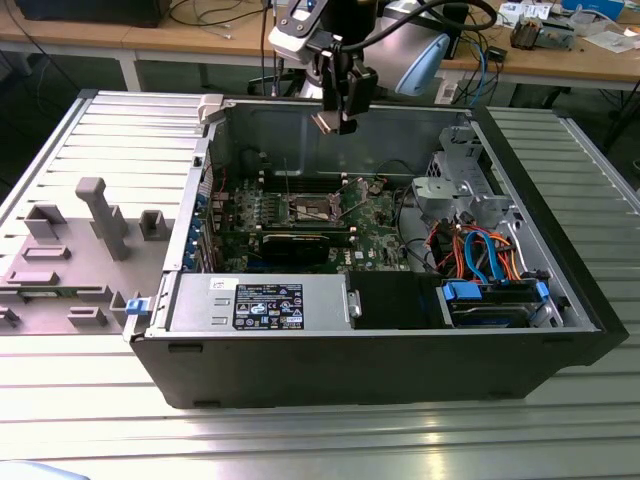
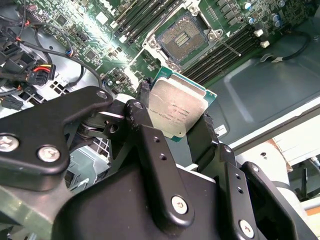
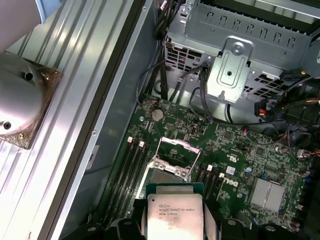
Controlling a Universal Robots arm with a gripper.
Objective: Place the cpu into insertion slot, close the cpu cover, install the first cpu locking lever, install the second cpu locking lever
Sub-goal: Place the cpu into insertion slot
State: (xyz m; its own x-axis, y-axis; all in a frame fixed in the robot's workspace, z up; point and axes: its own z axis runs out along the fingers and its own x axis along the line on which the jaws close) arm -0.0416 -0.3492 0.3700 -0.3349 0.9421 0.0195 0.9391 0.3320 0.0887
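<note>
Grip nearest: black metal gripper [image 2: 175, 114] clamped on two opposite edges of the cpu [image 2: 176, 102], a small flat square chip with a silver-grey metal top. Held by the edges, probably to keep the underside free and the chip level for seating. Carried high over the open case in the exterior view, chip [image 1: 326, 122] touching nothing but the gripper.

Below the gripper and well apart from it, on the green circuit board [image 3: 232, 150]: the insertion slot [image 2: 187, 34], a square socket with dark centre and silvery metal rim. Bared and unfilled, apparently left open to take the chip. Flanked by long narrow black memory slots [image 2: 225, 55].

Farther down and all around: black computer case [image 1: 350, 365], laid on its side with the panel off, likely to give reach from above. Resting on a ribbed grey metal table [image 1: 300, 440]. Beyond the gripper, wooden workbenches [image 1: 560, 62] with cables and small gear.
</note>
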